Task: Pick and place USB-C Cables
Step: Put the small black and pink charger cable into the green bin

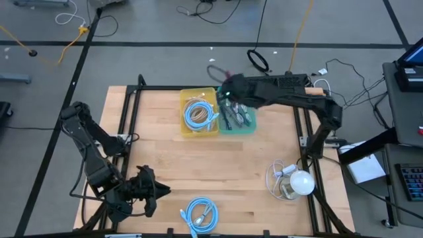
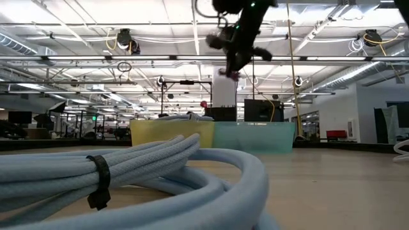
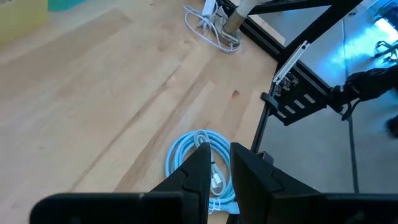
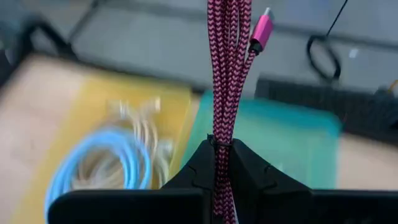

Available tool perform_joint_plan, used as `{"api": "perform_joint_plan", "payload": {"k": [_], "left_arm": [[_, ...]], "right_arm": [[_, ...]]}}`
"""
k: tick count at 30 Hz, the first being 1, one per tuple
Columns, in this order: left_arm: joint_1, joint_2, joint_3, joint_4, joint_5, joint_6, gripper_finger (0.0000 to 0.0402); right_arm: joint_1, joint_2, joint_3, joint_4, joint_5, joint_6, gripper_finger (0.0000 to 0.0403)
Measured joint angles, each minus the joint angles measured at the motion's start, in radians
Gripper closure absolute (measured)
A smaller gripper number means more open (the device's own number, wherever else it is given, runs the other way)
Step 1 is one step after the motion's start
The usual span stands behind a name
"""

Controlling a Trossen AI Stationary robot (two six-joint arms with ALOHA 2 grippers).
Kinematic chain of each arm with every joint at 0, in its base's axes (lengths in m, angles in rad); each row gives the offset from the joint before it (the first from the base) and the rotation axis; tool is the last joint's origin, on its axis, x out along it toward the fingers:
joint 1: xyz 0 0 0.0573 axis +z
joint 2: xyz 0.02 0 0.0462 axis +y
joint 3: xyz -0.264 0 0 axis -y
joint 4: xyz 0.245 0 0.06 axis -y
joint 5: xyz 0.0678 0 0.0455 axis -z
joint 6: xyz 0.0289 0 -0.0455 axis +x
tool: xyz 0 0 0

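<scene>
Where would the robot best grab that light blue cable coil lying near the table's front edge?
Probably from straight above, pinching across one side of the light blue coil, where its strands lie bundled flat on the table. The left gripper sits beside it.

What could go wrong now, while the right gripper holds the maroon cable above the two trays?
1. The right gripper pinches the maroon cable partway along its bundled strands; its long free part may catch the rim of the teal tray.
2. Released off-centre, it may land in the yellow tray beside it.
</scene>
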Motion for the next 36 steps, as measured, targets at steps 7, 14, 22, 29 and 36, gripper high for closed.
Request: {"api": "perform_joint_plan", "payload": {"k": [7, 14, 22, 29, 36], "left_arm": [[-0.018, 0.000, 0.000, 0.016, 0.000, -0.007, 0.0339], [-0.051, 0.000, 0.000, 0.048, -0.029, -0.013, 0.0339], [-0.072, 0.000, 0.000, 0.060, -0.078, -0.020, 0.0339], [-0.075, 0.000, 0.000, 0.060, -0.087, -0.028, 0.0339], [-0.075, 0.000, 0.000, 0.069, -0.087, -0.032, 0.0339]], "right_arm": [[0.062, 0.176, 0.001, -0.015, -0.078, 0.027, 0.0387], [0.088, 0.233, 0.001, -0.072, -0.074, 0.038, 0.0387], [0.075, 0.232, 0.001, -0.155, -0.012, 0.049, 0.0387], [0.074, 0.231, -0.023, -0.156, -0.012, 0.069, 0.0382], [0.066, 0.230, -0.119, -0.161, -0.055, 0.141, 0.0317]]}}
